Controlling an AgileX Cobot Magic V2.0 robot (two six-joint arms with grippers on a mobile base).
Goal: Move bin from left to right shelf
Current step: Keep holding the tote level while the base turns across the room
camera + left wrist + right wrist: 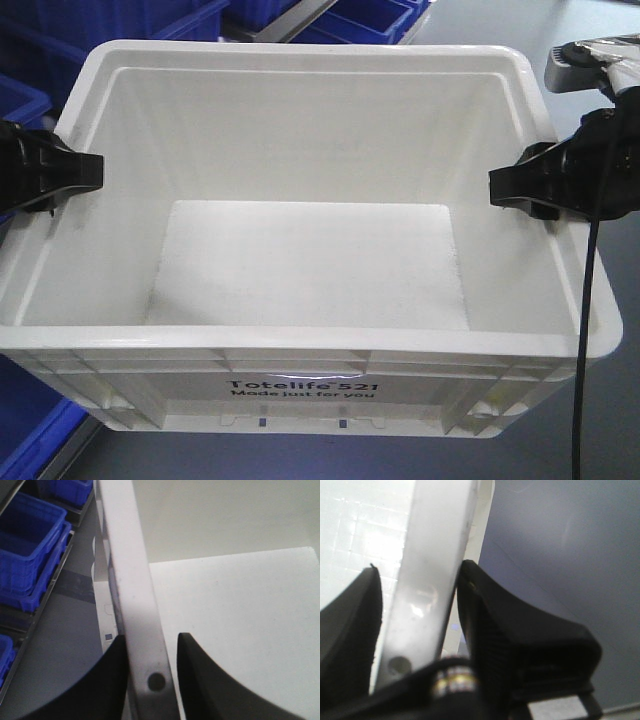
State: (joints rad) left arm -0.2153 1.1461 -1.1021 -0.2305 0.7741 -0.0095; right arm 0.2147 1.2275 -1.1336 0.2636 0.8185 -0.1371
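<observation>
**White bin** [300,345], empty and open side up, carried between the two arms with its printed front wall toward the front camera. Nothing is seen bearing it from below, so it is judged to hang in the grasp rather than rest on a shelf.

**Left fingers** [210,680] straddle the rim of the bin's left side wall, one inside and one outside. They are clenched on the rim beside a small round hole [156,681].

**Right fingers** [520,630] grasp the opposite rim in the same way. The outer one is pressed against the rim; contact of the inner one is too blurred to confirm.

The two grasps lie opposite each other near the middle of each side wall. This placement presumably balances the load, and the rim does look roughly level in the front view.

A black cable [585,330] hangs from the right arm across the bin's right front corner.

**Surroundings:** blue bins [25,555] sit on racking to the left and beyond the white bin's far wall. Grey floor [560,555] lies to the right. The right shelf cannot be identified, so the transfer is judged to be under way, with set-down not yet done.
</observation>
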